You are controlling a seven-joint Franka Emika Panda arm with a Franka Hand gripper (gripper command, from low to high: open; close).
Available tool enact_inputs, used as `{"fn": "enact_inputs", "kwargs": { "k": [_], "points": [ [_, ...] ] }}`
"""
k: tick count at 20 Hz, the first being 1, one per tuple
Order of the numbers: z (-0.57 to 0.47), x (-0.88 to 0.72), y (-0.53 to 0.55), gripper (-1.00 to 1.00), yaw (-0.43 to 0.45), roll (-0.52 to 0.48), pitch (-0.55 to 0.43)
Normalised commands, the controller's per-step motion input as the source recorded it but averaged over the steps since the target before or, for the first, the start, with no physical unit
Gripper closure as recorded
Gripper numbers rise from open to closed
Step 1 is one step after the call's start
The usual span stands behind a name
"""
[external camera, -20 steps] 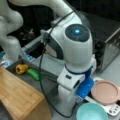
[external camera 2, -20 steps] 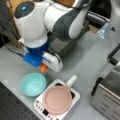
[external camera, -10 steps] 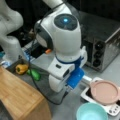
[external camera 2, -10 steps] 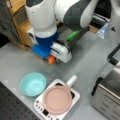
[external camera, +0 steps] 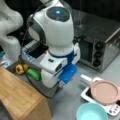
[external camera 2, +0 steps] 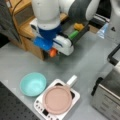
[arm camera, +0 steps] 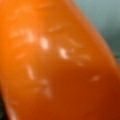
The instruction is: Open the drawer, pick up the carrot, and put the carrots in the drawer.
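The carrot (arm camera: pixel 57 62) fills almost the whole wrist view, pressed right up against the camera, so it sits between the fingers, which do not themselves show. In a front view its orange end (external camera 2: pixel 52 52) pokes out at 6 o'clock beneath the gripper (external camera 2: pixel 51 48), which looks closed on it, held clear of the grey table (external camera 2: pixel 82 62). The open drawer (external camera 2: pixel 81 33) lies at about 2 o'clock from the gripper, holding a green cucumber (external camera 2: pixel 73 34) and a yellow pepper (external camera 2: pixel 78 26). At 6 o'clock sit a teal bowl (external camera 2: pixel 33 83) and a pink pan (external camera 2: pixel 57 99).
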Motion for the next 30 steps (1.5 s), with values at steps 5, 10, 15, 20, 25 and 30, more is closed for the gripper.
{"fn": "enact_inputs", "kwargs": {
  "k": [5,10,15,20,25,30],
  "points": [
    [-0.12,-0.26,-0.12,1.0,0.216,-0.162,-0.185],
    [-0.1,-0.37,-0.09,1.0,0.308,-0.183,-0.158],
    [-0.14,-0.42,-0.05,1.0,0.321,-0.172,-0.168],
    [-0.1,-0.37,-0.08,1.0,0.333,-0.08,-0.188],
    [-0.09,-0.32,-0.04,1.0,0.21,-0.014,-0.201],
    [-0.02,-0.42,0.04,1.0,0.087,0.002,-0.201]
  ]
}}
